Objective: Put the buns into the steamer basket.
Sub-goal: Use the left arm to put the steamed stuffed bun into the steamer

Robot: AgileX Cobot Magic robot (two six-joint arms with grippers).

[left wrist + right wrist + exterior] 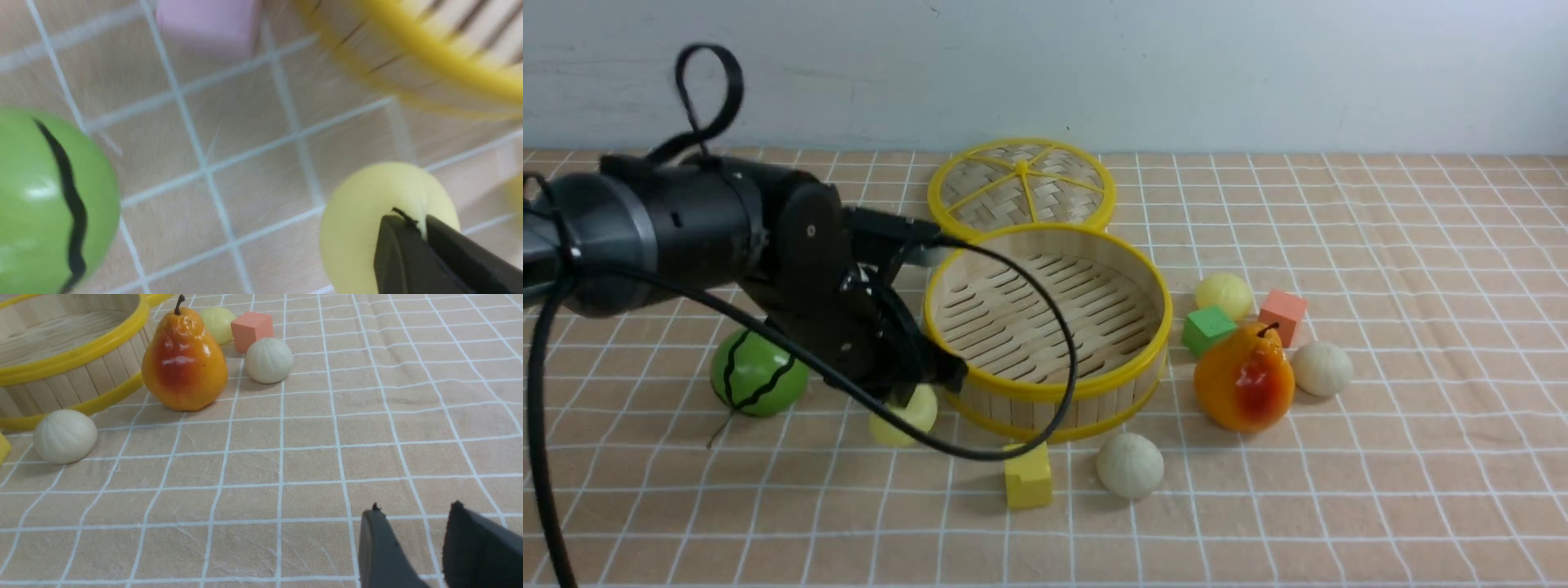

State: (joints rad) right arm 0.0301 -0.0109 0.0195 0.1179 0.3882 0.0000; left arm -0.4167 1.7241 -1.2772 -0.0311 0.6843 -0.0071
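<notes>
My left hand (412,228) is closed, nothing gripped, over the pale yellow round bun (363,224) beside the slatted bamboo steamer basket (1045,412). Bun's probably light, maybe slippery; take its sides, low. Right hand (412,510) is parted, holding nothing.

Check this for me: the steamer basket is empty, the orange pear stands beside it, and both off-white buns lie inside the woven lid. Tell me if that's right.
Not quite: the off-white buns lie on the checked cloth, as the front view shows. The rest holds.
</notes>
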